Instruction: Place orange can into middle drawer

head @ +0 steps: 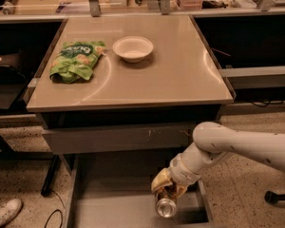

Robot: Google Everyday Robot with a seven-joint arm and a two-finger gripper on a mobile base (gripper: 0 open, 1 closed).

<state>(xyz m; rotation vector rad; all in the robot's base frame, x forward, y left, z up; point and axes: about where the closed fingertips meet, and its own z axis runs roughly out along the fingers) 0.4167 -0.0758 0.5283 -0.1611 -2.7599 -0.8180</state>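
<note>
Nearest: the middle drawer (pixel 115 209) stands pulled out below the desk's front edge, its flat grey floor bare on the left side.

The orange can (pixel 166 206) is over the right part of that floor, in front of the desk's front edge and close to the drawer's right wall. I cannot tell whether it touches the floor or hangs just above it.

My gripper (pixel 167 192) is directly above the can, with my fingers (pixel 159 181) clenched around its upper body. The can hangs below them, its silver end facing down and outward. Its long axis is tilted, not upright and not flat.

What the release turns on: the can lies straight down from my fingers, inside the drawer's walls. As I judge it, the move is to lower and let go. Tilted like this, it may roll once free.

My arm (pixel 237 146) reaches in from the right, below the desk's front-right corner.

Behind it is the closed drawer front (pixel 109 138), scratched, just under the front edge.

Far, on the desk (pixel 180 75): a green snack bag (pixel 76 61) near the left edge, and a white bowl (pixel 133 48) beside it toward the back.
</note>
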